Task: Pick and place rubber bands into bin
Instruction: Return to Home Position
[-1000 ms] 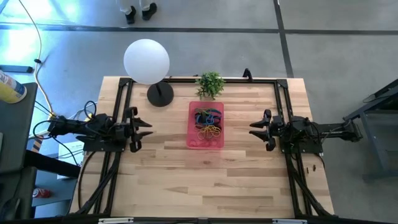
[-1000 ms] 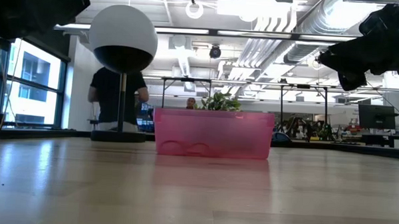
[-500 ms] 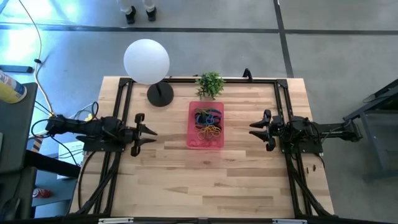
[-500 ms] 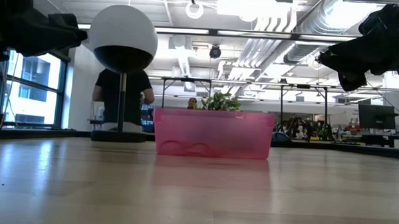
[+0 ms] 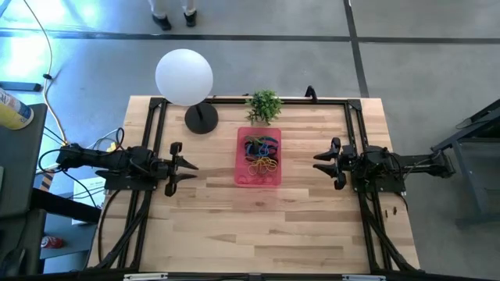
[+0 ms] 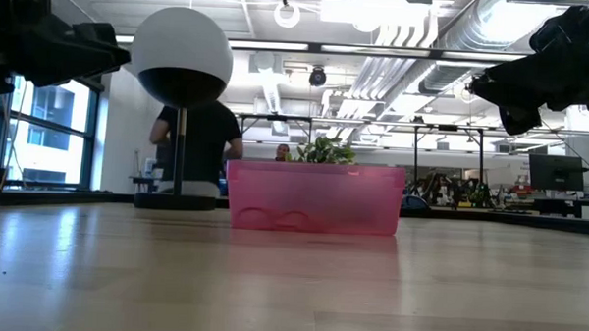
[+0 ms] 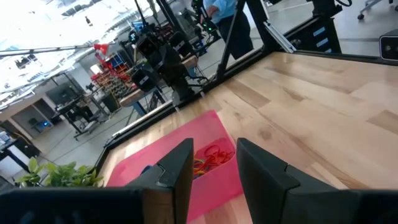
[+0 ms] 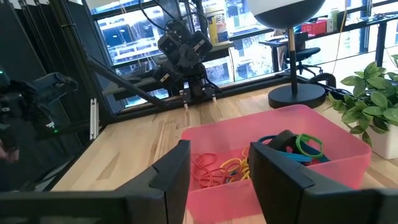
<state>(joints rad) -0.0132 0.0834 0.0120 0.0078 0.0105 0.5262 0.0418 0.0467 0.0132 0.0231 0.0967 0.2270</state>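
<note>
The translucent pink bin (image 5: pixel 241 172) stands on the wooden table's middle, its long side running near to far; it also shows in the low view (image 6: pixel 315 198). Several rubber bands (image 5: pixel 262 154) lie inside it: yellow, orange and red ones (image 8: pixel 224 169) at the near half, blue and green ones (image 8: pixel 306 147) beside a small black block (image 8: pixel 283 139) at the far half. My left gripper (image 5: pixel 191 167) hovers left of the bin, open and empty, pointing at it. My right gripper (image 5: pixel 316 161) hovers right of the bin, open and empty, pointing at it.
A white globe lamp (image 5: pixel 184 76) on a black base (image 5: pixel 201 119) stands at the far left. A small green potted plant (image 5: pixel 264 104) stands just beyond the bin's far end. Black frame rails (image 5: pixel 152 133) run along both table sides. A person (image 6: pixel 199 143) walks in the room behind.
My left gripper has moved a little toward the bin and toward the table's near edge, then held still; it stays open. The person behind the table has walked toward the right.
</note>
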